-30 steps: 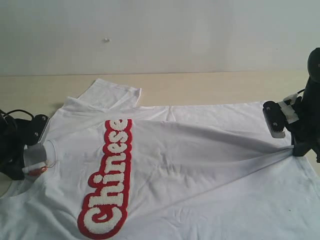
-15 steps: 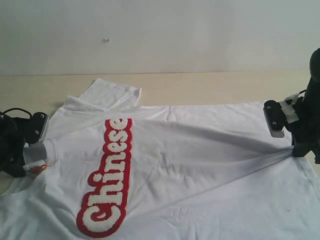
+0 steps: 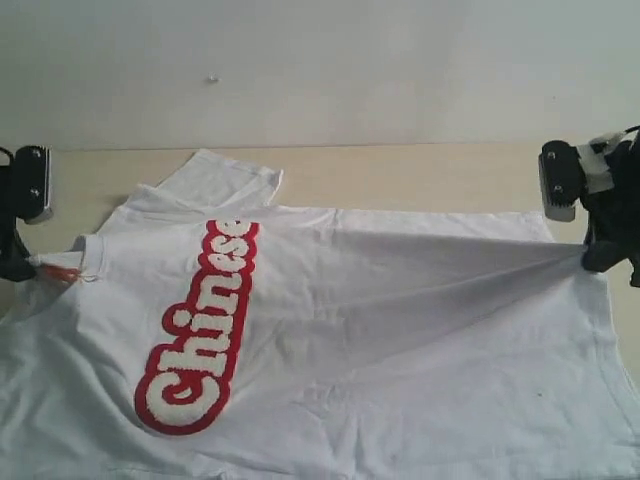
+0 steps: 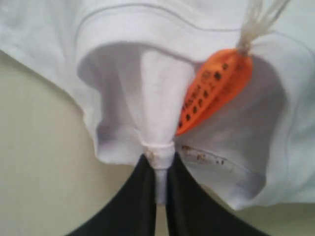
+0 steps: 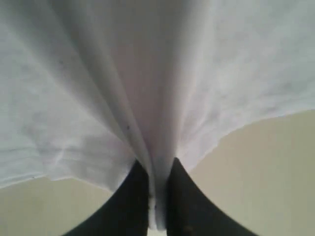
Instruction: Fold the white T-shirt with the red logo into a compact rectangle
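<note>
The white T-shirt lies spread across the table, stretched taut between both arms. Its red logo runs as a slanted strip at the left. My left gripper is shut on the collar at the left edge; the left wrist view shows its black fingers pinching the neck hem of the white T-shirt, beside the orange neck tag. My right gripper is shut on the bottom hem at the right; the white T-shirt bunches between its fingers. Both held edges are lifted.
A light wooden table carries the shirt, with a pale wall behind it. One sleeve lies flat toward the far edge. The shirt's near part runs out of the exterior view.
Both grippers have risen and moved toward the far side, lifting collar and hem. The shirt is pulled tauter and the logo has shifted left and tilted.
</note>
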